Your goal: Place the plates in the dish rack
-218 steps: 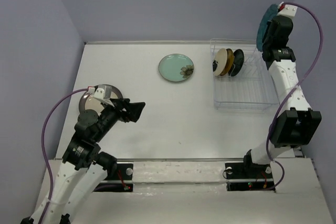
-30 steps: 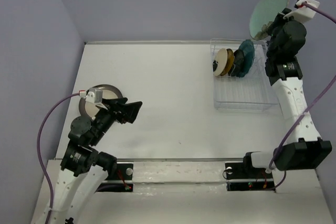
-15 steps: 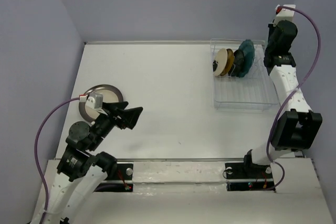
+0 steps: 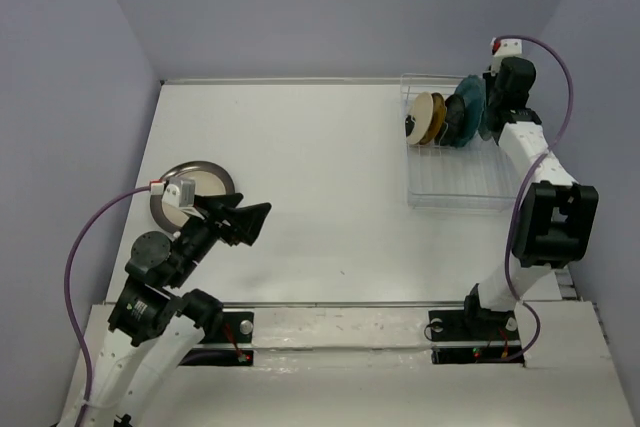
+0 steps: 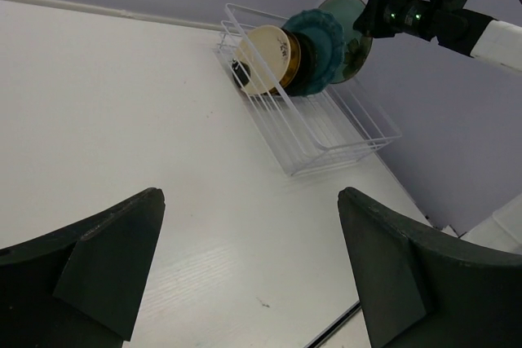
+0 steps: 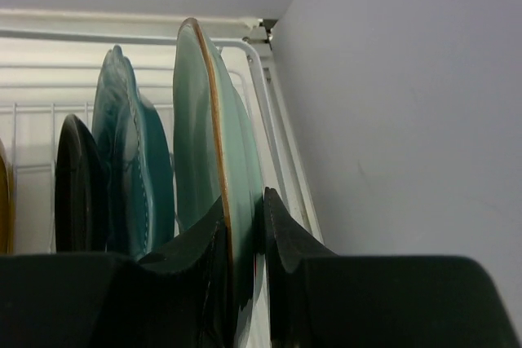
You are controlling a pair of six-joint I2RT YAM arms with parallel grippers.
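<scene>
1. Clamping the pale mint plate [image 6: 200,144] by its rim with the right pincer [image 6: 243,208], jaws narrow.
2. Holding it upright at the far right corner of the dish rack [image 4: 460,182], just beside the teal plate [image 6: 130,160]; black plate [image 6: 77,185] next left.
3. Hovering above the near-left counter [image 4: 320,207] with the left pincer [image 5: 249,201] spread wide, gripping nothing.
4. Lying flat at far left: grey-rimmed plate [image 4: 205,175].

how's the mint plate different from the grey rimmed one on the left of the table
The mint plate stands on edge at the dish rack; the grey-rimmed plate lies flat on the table. The right gripper clamps the mint plate; nothing holds the grey-rimmed plate. The mint plate is pale green, the grey-rimmed plate beige inside. Both are round.
</scene>
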